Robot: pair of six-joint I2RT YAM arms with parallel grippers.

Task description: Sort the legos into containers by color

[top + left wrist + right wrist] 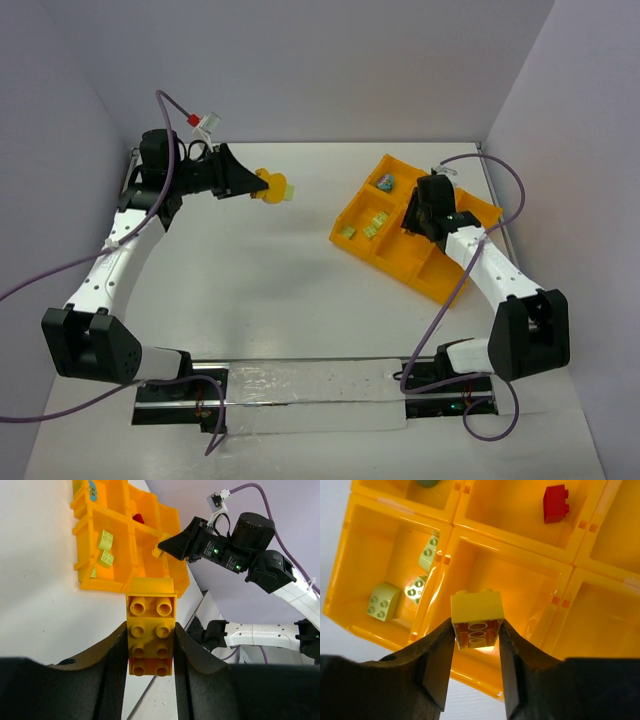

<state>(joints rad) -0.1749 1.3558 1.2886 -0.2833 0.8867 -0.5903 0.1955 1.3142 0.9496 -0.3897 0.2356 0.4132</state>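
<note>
Table's [260, 290] tray [398, 257] holds light-green bricks [382, 602], a red brick [555, 502], perhaps teal brick [386, 182].

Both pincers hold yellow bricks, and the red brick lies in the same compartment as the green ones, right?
Not quite: the red brick lies in a different compartment from the green ones, as the right wrist view shows. The left pincer and right pincer do hold yellow bricks.

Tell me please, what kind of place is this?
Likely a robot lab test cell: plain walls enclose a white table, two arms bolted at its edge, with a divided tray and toy bricks.
</note>
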